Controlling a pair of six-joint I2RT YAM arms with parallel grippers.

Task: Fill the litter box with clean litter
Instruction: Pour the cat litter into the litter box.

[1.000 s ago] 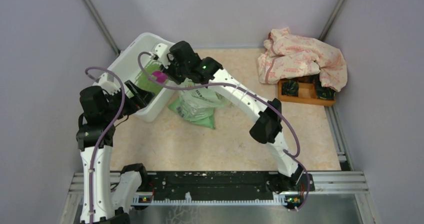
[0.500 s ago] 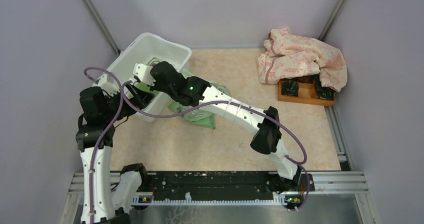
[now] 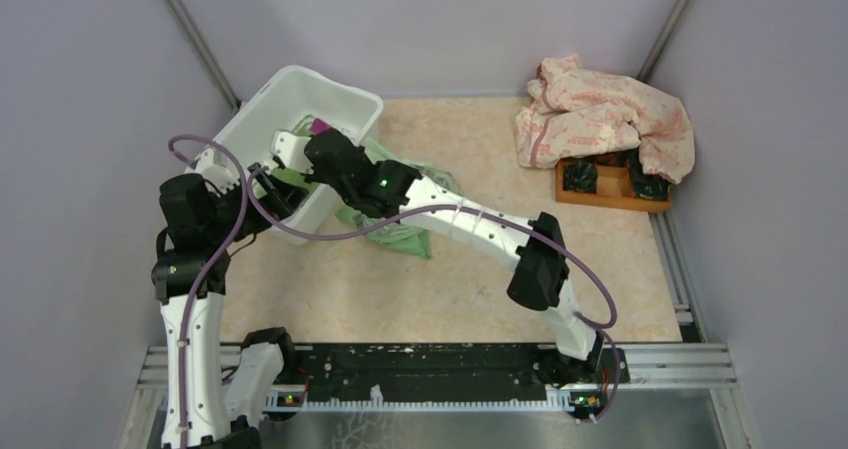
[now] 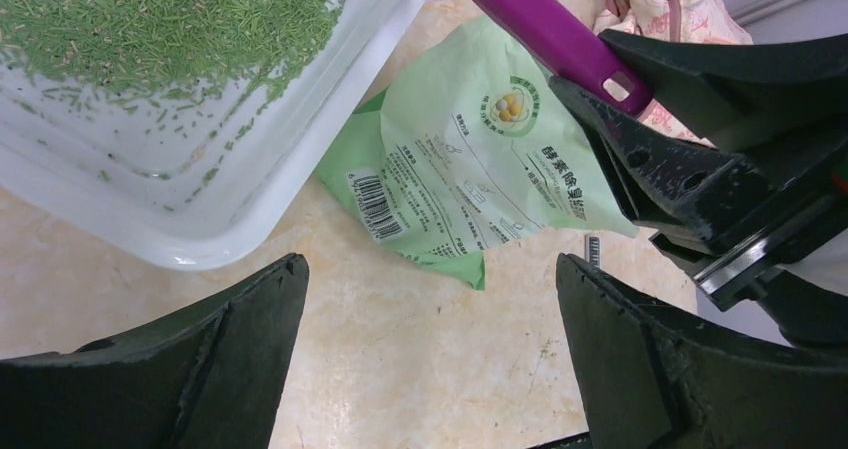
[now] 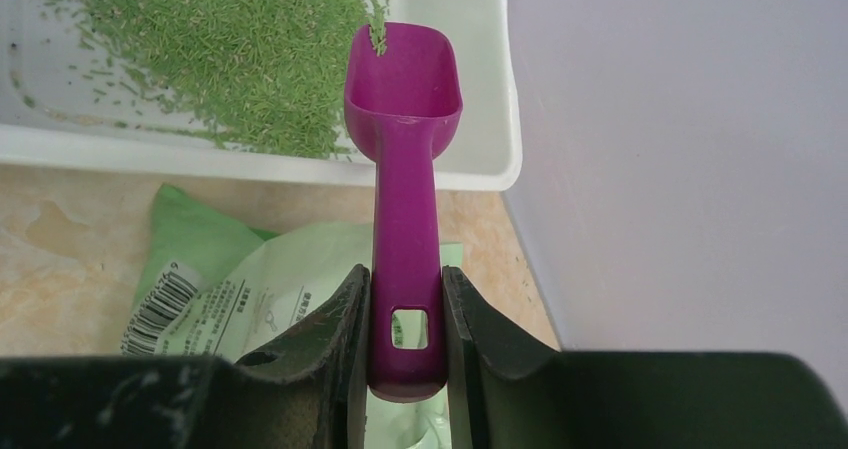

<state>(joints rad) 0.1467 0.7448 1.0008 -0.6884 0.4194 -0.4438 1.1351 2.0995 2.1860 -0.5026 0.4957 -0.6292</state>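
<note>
The litter box (image 3: 330,94) is a white tub at the far left, with its near rim (image 4: 215,231) and corner (image 5: 480,174) in the wrist views. Clean litter (image 5: 220,49) lies as loose green granules (image 4: 150,19) on its floor. My right gripper (image 5: 405,274) (image 3: 312,141) is shut on the handle of a purple scoop (image 5: 405,99) (image 3: 322,127) (image 4: 530,19). The scoop's bowl reaches over the rim and holds only a few granules at its tip. My left gripper (image 4: 430,264) (image 3: 283,195) hangs open and empty over the floor, beside the box's near corner.
A light green printed bag (image 3: 400,224) (image 4: 470,169) (image 5: 250,299) lies against the box's right side, under my right arm. A pink patterned cloth (image 3: 600,114) drapes over an orange wooden tray (image 3: 610,184) at the far right. Walls stand close behind and left of the box.
My right gripper has turned and risen slightly over the box. The scoop's bowl now points to the far side. The left arm has not moved.
</note>
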